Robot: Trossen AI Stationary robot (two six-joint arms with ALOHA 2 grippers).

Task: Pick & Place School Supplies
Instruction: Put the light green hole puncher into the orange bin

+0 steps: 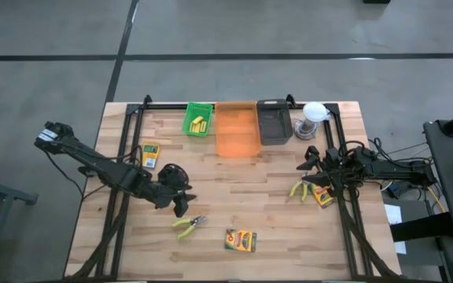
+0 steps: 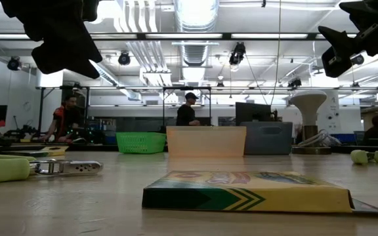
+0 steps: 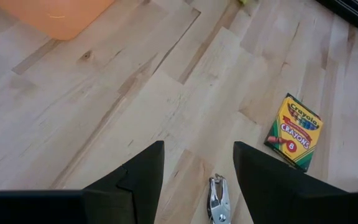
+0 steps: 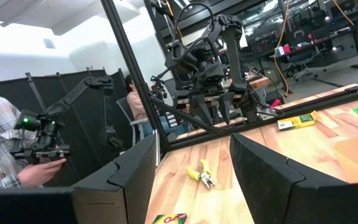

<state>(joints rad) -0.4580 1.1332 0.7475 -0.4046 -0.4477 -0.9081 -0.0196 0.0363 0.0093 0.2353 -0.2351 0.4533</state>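
We hover the left gripper (image 3: 197, 171), jaws open and empty, right above the pliers (image 1: 188, 225) on the counter (image 1: 274, 212), handles trailing away, right gripper (image 1: 309, 161) open, farther off.

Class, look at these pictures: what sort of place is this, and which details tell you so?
Most likely a robotics lab or workshop. Exposed ducts and strip lights run across an open ceiling, people work at benches behind the wooden table, and a person holds a small control arm beside the rig.
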